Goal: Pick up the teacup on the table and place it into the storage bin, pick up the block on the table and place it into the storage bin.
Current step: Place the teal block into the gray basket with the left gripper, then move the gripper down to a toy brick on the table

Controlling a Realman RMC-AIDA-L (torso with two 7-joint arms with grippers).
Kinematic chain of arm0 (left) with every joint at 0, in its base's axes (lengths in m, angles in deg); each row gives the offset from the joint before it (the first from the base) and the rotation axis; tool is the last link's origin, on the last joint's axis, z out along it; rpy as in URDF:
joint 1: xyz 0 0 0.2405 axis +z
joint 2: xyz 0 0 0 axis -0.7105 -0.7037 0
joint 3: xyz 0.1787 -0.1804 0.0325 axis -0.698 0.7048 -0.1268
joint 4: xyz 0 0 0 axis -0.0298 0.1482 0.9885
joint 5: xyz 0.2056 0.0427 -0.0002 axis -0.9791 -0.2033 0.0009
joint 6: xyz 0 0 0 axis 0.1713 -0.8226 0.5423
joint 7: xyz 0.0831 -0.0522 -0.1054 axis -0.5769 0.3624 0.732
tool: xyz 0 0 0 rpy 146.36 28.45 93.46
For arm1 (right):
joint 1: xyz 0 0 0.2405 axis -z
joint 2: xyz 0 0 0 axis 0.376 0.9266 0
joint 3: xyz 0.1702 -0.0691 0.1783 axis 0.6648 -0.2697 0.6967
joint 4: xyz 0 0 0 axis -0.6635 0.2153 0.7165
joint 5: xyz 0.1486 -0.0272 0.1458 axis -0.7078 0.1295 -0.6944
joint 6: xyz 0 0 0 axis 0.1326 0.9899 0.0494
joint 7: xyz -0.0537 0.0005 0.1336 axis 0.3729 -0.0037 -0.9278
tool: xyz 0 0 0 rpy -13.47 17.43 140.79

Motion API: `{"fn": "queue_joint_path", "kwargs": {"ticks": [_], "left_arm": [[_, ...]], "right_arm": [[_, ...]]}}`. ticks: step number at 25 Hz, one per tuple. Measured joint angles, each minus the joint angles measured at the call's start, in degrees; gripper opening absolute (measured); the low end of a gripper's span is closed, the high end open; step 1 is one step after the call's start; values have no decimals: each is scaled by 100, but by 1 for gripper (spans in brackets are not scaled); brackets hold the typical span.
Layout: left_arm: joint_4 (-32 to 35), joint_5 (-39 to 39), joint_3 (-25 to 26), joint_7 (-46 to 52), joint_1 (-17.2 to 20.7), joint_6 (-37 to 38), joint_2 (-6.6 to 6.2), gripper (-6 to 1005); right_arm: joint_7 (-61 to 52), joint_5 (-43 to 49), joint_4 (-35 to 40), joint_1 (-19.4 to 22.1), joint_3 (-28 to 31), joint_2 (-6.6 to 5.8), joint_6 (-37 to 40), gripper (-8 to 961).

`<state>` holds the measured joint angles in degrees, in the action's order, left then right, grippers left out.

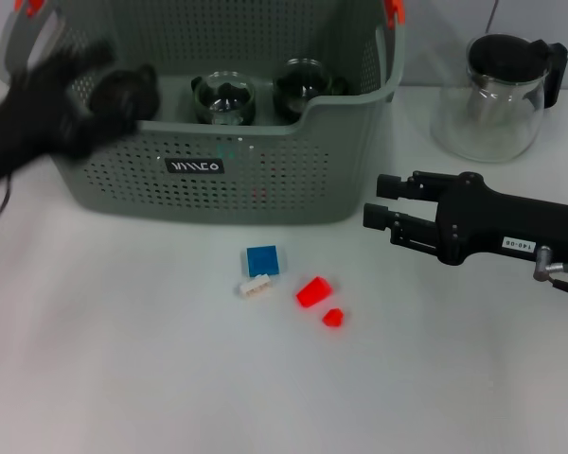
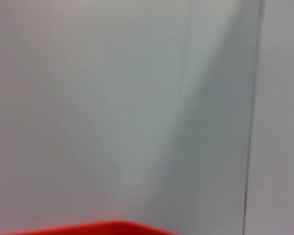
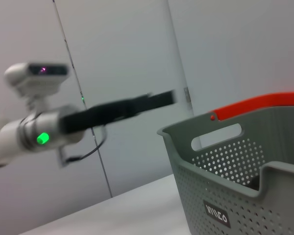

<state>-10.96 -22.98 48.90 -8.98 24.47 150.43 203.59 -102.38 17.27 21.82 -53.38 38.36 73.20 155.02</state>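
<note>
The grey-green perforated storage bin (image 1: 265, 180) stands at the back of the table; its corner also shows in the right wrist view (image 3: 235, 196). Two glass teacups (image 1: 224, 97) (image 1: 303, 87) sit inside it. On the table in front lie a blue block (image 1: 262, 259), a small white block (image 1: 255, 287), a red block (image 1: 313, 291) and a smaller red piece (image 1: 332, 318). My left gripper (image 1: 123, 95) is a motion-blurred shape over the bin's front left rim. My right gripper (image 1: 377, 202) hovers open and empty to the right of the bin, fingers pointing left.
A glass pitcher (image 1: 497, 104) with a black lid stands at the back right. A red-orange strip (image 2: 88, 228) edges the left wrist view, which otherwise shows only wall. White table surface lies around the blocks.
</note>
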Motion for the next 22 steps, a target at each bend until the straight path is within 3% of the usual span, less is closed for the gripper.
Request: {"fn": "queue_joint_path", "kwargs": {"ticks": [3, 8, 9, 13, 22], "left_arm": [[-304, -214, 132, -484, 405, 595, 14, 849], [-450, -1307, 8, -976, 675, 577, 298, 842], [-524, -1495, -50, -1042, 622, 494, 317, 841], [-1062, -1975, -228, -1153, 233, -23, 292, 666], [-2043, -2069, -257, -2169, -375, -1459, 339, 409]], "right_arm": [[0, -12, 0, 14, -1, -1, 15, 517], [0, -28, 0, 25, -1, 16, 47, 518], [0, -29, -1, 24, -1, 16, 47, 518], [1, -28, 0, 8, -1, 9, 52, 518], [2, -11, 0, 0, -1, 13, 59, 517]]}}
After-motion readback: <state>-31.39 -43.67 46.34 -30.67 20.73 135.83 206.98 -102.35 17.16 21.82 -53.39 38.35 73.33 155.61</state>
